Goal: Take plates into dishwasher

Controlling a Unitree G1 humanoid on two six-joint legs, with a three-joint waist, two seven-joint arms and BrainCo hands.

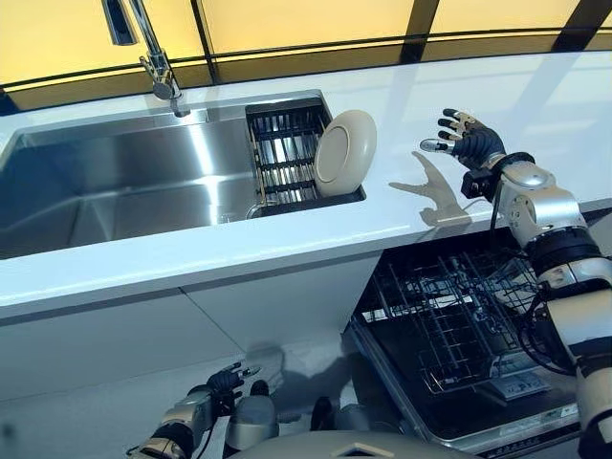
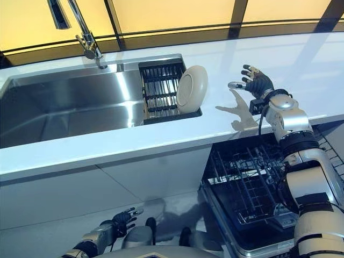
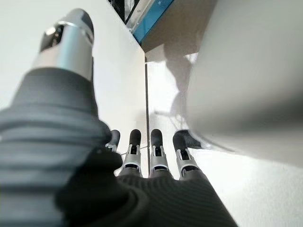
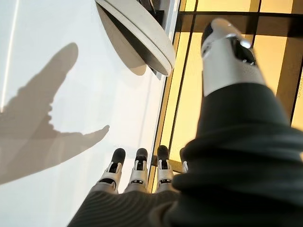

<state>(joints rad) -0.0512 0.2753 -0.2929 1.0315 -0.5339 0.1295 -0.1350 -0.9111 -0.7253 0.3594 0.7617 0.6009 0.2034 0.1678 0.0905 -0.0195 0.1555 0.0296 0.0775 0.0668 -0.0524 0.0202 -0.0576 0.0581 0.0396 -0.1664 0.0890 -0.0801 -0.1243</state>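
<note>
A cream plate (image 1: 345, 152) stands on edge at the right end of the dark drying rack (image 1: 283, 153) in the sink, leaning over the counter edge; the right wrist view shows the plate (image 4: 137, 30) too. My right hand (image 1: 466, 140) hovers open above the white counter, a short way right of the plate, holding nothing. Below the counter the dishwasher's wire rack (image 1: 449, 320) is pulled out, with its door down. My left hand (image 1: 224, 384) hangs low near the floor by the cabinet front, fingers relaxed and empty.
A steel sink (image 1: 105, 186) with a tall tap (image 1: 158, 67) lies to the left. The white counter (image 1: 535, 105) stretches to the right of my right hand. White cabinet doors (image 1: 143, 335) stand below the sink.
</note>
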